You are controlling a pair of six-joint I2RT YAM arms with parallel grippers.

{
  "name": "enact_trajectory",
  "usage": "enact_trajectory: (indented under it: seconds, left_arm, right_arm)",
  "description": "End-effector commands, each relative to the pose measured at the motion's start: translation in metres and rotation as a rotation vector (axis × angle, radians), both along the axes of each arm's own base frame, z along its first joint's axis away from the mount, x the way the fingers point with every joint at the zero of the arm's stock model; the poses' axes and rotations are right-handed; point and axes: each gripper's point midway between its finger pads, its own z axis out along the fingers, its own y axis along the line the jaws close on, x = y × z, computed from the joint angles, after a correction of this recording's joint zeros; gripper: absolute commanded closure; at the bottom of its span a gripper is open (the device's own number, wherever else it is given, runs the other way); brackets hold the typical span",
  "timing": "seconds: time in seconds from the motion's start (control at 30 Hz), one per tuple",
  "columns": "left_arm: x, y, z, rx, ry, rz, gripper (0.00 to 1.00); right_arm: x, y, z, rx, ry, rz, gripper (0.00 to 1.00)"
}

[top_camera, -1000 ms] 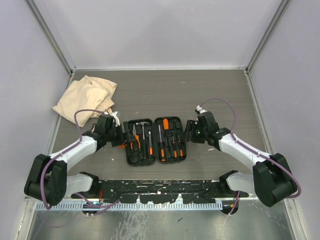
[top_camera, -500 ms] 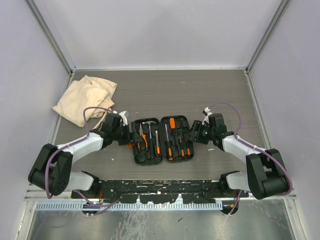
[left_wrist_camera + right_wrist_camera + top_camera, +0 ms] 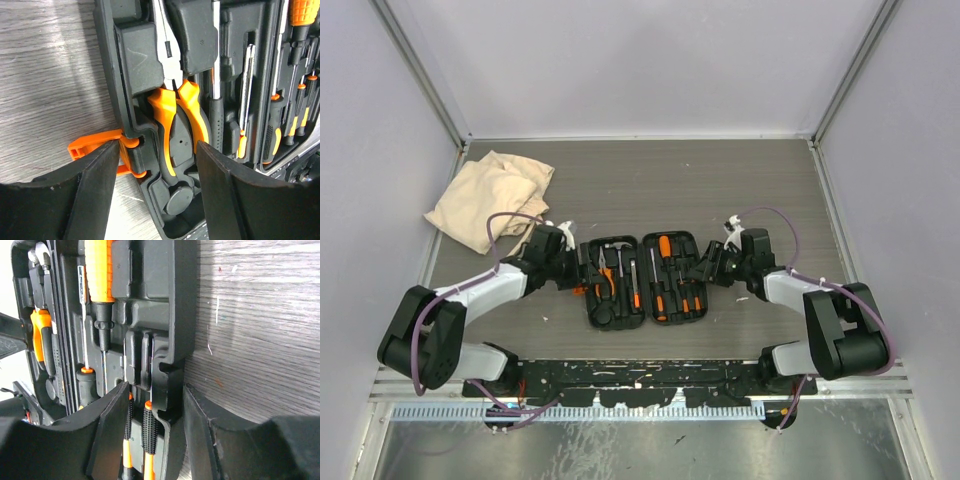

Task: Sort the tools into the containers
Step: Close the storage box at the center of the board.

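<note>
The tools [image 3: 640, 282] lie in the open case [image 3: 137, 55] on the table [image 3: 720, 190]. They look hard and heavy; grab the orange handles [image 3: 194, 112]. The left gripper [image 3: 156, 150] and right gripper [image 3: 156, 390] straddle its edges, jaws spread.

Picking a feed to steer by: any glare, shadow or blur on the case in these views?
Top view: even light, no glare, case small but sharp. Left wrist: pliers sharp, a slight glint on their steel, left fingers dark and soft. Right wrist: case sharp, shadow on the table beside it, right fingers dark.
</note>
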Motion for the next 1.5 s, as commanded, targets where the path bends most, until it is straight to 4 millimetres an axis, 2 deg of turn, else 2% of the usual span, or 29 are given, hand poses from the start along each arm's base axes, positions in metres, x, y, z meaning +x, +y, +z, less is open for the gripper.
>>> enact_trajectory:
  seconds: [0.0, 0.17, 0.4, 0.83, 0.97, 1.03, 1.1, 1.2, 1.37, 1.47]
  left_arm:
    - [0.018, -0.012, 0.02, -0.039, -0.054, -0.007, 0.38]
    - [0.016, -0.022, 0.029, -0.095, -0.073, -0.052, 0.39]
    - [0.012, -0.037, 0.043, -0.184, -0.094, -0.123, 0.35]
    - [0.005, -0.054, 0.071, -0.346, -0.139, -0.17, 0.35]
    - [0.005, -0.056, 0.073, -0.383, -0.14, -0.149, 0.42]
    - [0.005, -0.056, 0.073, -0.398, -0.14, -0.136, 0.54]
    - [0.005, -0.057, 0.074, -0.409, -0.142, -0.128, 0.61]
    - [0.006, -0.057, 0.074, -0.415, -0.144, -0.123, 0.62]
    - [0.005, -0.057, 0.077, -0.419, -0.149, -0.127, 0.73]
    - [0.004, -0.056, 0.079, -0.418, -0.155, -0.127, 0.75]
  right_arm:
    - [0.005, 0.014, 0.023, 0.099, -0.068, 0.042, 0.51]
    - [0.005, 0.017, 0.043, 0.128, -0.103, 0.06, 0.52]
    - [-0.002, 0.025, 0.067, 0.18, -0.114, 0.115, 0.48]
    - [-0.011, 0.027, 0.096, 0.19, -0.125, 0.152, 0.47]
    - [-0.014, 0.029, 0.105, 0.201, -0.121, 0.171, 0.48]
    - [-0.015, 0.029, 0.11, 0.19, -0.124, 0.177, 0.48]
    - [-0.017, 0.029, 0.113, 0.18, -0.124, 0.185, 0.48]
    - [-0.019, 0.03, 0.116, 0.175, -0.122, 0.192, 0.48]
    - [-0.022, 0.032, 0.115, 0.165, -0.109, 0.202, 0.49]
    - [-0.024, 0.036, 0.116, 0.16, -0.106, 0.216, 0.49]
